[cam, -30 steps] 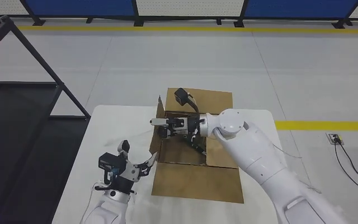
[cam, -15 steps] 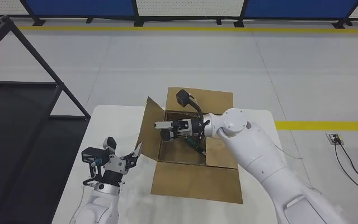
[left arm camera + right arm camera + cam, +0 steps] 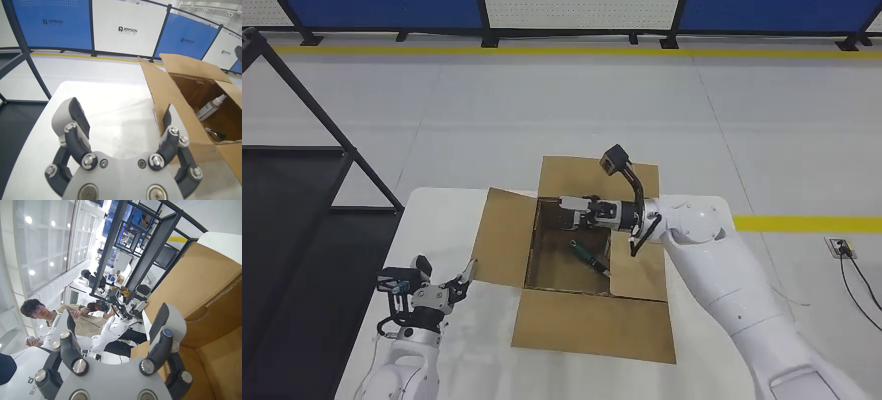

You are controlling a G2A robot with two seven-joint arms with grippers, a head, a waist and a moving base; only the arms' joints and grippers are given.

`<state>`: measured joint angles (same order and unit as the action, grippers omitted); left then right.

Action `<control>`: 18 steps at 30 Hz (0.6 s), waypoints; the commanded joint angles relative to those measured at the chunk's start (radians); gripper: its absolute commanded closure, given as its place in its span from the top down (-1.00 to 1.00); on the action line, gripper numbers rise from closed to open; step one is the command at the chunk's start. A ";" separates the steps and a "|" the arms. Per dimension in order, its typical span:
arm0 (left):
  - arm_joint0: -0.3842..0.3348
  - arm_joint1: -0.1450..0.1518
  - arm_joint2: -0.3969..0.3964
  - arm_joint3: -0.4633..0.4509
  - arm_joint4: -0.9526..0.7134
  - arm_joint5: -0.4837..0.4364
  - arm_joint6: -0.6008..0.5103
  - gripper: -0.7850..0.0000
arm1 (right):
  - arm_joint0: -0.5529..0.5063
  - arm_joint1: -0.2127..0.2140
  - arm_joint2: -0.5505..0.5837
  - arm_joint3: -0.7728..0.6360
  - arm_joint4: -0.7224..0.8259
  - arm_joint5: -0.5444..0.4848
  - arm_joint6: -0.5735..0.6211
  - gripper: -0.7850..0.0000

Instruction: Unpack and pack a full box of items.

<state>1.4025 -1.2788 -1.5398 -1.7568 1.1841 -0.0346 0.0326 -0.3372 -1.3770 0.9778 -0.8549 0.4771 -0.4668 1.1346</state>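
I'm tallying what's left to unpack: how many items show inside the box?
2: a white-nozzled bottle inside the box, and a slim dark-tipped item beside it. Others may be hidden behind the box walls.

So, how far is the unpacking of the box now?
Done: the box stands with its flaps folded out. In hand: nothing; the left arm's jaws are open over the table beside it, the right arm's jaws open over its mouth. Left: the bottle and a dark item lie inside, so nothing looks unpacked yet.
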 commanded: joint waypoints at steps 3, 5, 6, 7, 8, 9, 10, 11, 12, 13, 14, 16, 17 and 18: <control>-0.013 0.000 0.001 0.030 0.003 0.006 -0.005 1.00 | -0.043 0.021 0.044 -0.052 -0.015 0.029 -0.004 1.00; -0.020 -0.001 0.004 0.042 0.007 0.010 -0.006 1.00 | -0.059 0.028 0.059 -0.073 -0.021 0.039 -0.004 1.00; -0.023 -0.001 0.006 0.047 0.009 0.011 -0.006 1.00 | -0.065 0.031 0.066 -0.082 -0.024 0.043 -0.005 1.00; -0.026 -0.001 0.007 0.053 0.012 0.013 -0.007 1.00 | -0.072 0.034 0.072 -0.090 -0.026 0.046 -0.007 1.00; -0.028 -0.002 0.009 0.058 0.014 0.014 -0.007 1.00 | -0.078 0.036 0.077 -0.097 -0.028 0.050 -0.007 1.00; -0.031 -0.002 0.010 0.062 0.016 0.015 -0.008 1.00 | -0.082 0.038 0.082 -0.103 -0.029 0.054 -0.007 1.00; -0.034 -0.002 0.012 0.067 0.018 0.016 -0.009 1.00 | -0.087 0.040 0.086 -0.108 -0.031 0.058 -0.007 1.00; -0.037 -0.002 0.012 0.072 0.022 0.018 -0.011 1.00 | -0.090 0.042 0.089 -0.114 -0.035 0.064 -0.006 1.00; -0.040 -0.002 0.013 0.076 0.025 0.020 -0.011 1.00 | -0.093 0.044 0.092 -0.119 -0.038 0.068 -0.007 1.00; -0.043 -0.002 0.013 0.080 0.026 0.021 -0.012 1.00 | -0.096 0.045 0.094 -0.124 -0.040 0.070 -0.007 1.00; -0.045 -0.002 0.014 0.083 0.027 0.020 -0.014 1.00 | -0.099 0.046 0.096 -0.128 -0.041 0.072 -0.007 1.00; -0.048 -0.002 0.013 0.086 0.028 0.020 -0.015 1.00 | -0.104 0.049 0.101 -0.136 -0.045 0.075 -0.008 1.00; -0.049 -0.002 0.013 0.087 0.029 0.021 -0.017 1.00 | -0.107 0.050 0.103 -0.140 -0.046 0.076 -0.008 1.00; -0.050 -0.002 0.013 0.087 0.031 0.020 -0.019 1.00 | -0.109 0.051 0.104 -0.145 -0.048 0.077 -0.006 1.00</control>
<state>1.3536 -1.2807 -1.5265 -1.6698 1.2134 -0.0144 0.0157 -0.4438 -1.3271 1.0801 -0.9942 0.4305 -0.3909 1.1270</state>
